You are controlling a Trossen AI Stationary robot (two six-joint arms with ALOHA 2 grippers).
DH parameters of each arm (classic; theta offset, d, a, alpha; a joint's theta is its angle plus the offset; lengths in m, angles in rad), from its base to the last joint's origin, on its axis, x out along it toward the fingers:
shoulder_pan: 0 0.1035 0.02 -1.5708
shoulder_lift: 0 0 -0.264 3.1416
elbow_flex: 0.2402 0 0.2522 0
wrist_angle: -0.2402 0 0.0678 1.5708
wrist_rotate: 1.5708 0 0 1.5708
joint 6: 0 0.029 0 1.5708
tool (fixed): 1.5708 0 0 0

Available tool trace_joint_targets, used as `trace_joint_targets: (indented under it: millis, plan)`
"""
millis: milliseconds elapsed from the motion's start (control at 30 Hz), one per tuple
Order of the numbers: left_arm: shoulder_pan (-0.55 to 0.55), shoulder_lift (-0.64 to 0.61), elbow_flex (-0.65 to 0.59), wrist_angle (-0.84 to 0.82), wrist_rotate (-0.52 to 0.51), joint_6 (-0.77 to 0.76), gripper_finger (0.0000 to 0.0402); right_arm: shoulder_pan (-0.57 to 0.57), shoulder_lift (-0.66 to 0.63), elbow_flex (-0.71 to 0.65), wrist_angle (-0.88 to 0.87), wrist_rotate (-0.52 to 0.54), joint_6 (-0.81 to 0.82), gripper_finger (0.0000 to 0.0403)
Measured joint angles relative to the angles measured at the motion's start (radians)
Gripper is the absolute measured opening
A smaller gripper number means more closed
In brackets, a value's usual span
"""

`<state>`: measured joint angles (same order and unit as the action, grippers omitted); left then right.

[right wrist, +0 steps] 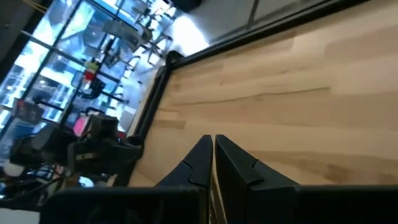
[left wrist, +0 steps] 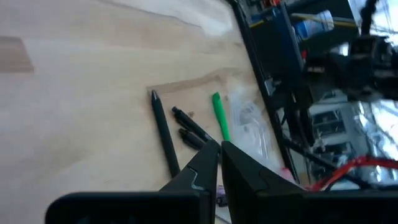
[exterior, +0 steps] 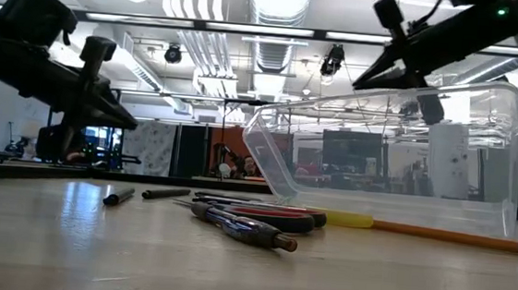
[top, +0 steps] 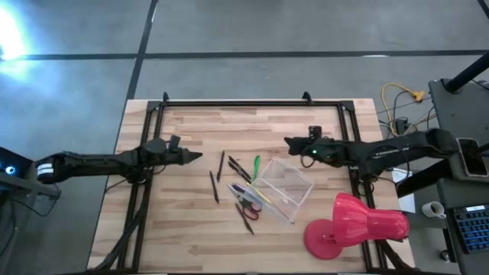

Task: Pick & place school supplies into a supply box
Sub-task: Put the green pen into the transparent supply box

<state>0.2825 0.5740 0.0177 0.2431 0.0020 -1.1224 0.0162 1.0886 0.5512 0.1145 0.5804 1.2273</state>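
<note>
Scattered loose on the pale wooden table [top: 191, 221], mid-board: thin pens and pencils [top: 238, 169], among them a bright green marker [top: 257, 166] and a long dark pen [top: 220, 166], plus small red-handled scissors [top: 248, 200]. Probably spread that way so each can be taken singly. Just beside and partly over them, the clear rounded plastic supply box [top: 284, 186], tipped up at a slant in the low view (one edge seemingly propped on a yellow pencil [exterior: 437, 234]), with nothing inside as far as can be seen.

Left gripper [top: 197, 156] poised above the board left of the supplies, fingers pressed together, holding nothing. Right gripper [top: 289, 141] moving near the box's far corner, likewise closed and empty. Likely no supply picked up yet.

Off to the near right corner, a large pink-red lamp-shaped object [top: 355, 224], apart from the task.

No readable brand, label or writing on anything.
</note>
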Motion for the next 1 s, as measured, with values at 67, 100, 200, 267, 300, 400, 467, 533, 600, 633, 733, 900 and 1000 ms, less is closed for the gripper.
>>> trace_joint_targets:
  millis: [67,100,200,267,300,400,467,533,600,633,733,900,1000]
  plan:
    - [0.0,0.006,0.0,0.0,-0.004,-0.046,0.0006,0.0,0.054,0.042,0.001,-0.043,0.022,0.0013]
    - [0.0,0.008,-0.001,0.0,-0.005,-0.05,0.0006,0.001,0.084,0.063,0.004,-0.061,0.018,0.0013]
    - [0.0,0.008,-0.002,0.001,-0.006,-0.042,0.0006,-0.023,0.172,0.123,-0.014,-0.112,-0.034,0.0013]
    - [0.0,0.008,-0.002,0.006,-0.005,-0.062,0.0006,-0.061,0.23,0.175,-0.074,-0.192,-0.046,0.0013]
    - [0.0,0.008,-0.002,0.021,-0.006,-0.08,0.0006,-0.077,0.261,0.205,-0.116,-0.227,-0.05,0.0013]
    - [0.0,0.006,-0.002,0.099,-0.006,-0.092,0.0006,-0.107,0.353,0.303,-0.302,-0.299,-0.103,0.0021]
    - [0.0,0.006,0.0,0.128,-0.008,-0.092,0.0006,-0.118,0.414,0.378,-0.416,-0.336,-0.164,0.0039]
    - [0.0,0.009,0.016,0.117,-0.017,-0.092,0.0008,-0.122,0.47,0.452,-0.514,-0.363,-0.229,0.0065]
    - [0.0,0.016,0.035,0.093,-0.032,-0.092,0.0013,-0.123,0.526,0.527,-0.59,-0.379,-0.277,0.0094]
    - [0.0,0.021,0.047,0.066,-0.038,-0.092,0.0017,-0.123,0.555,0.563,-0.63,-0.381,-0.292,0.0108]
    - [-0.001,0.036,0.088,-0.032,-0.039,-0.087,0.0031,-0.125,0.64,0.668,-0.727,-0.407,-0.3,0.0147]
    - [-0.001,0.061,0.155,-0.194,-0.038,-0.084,0.0045,-0.152,0.785,0.817,-0.874,-0.514,-0.277,0.0193]
    - [-0.001,0.072,0.173,-0.238,-0.035,-0.084,0.0046,-0.163,0.863,0.861,-0.916,-0.583,-0.289,0.0204]
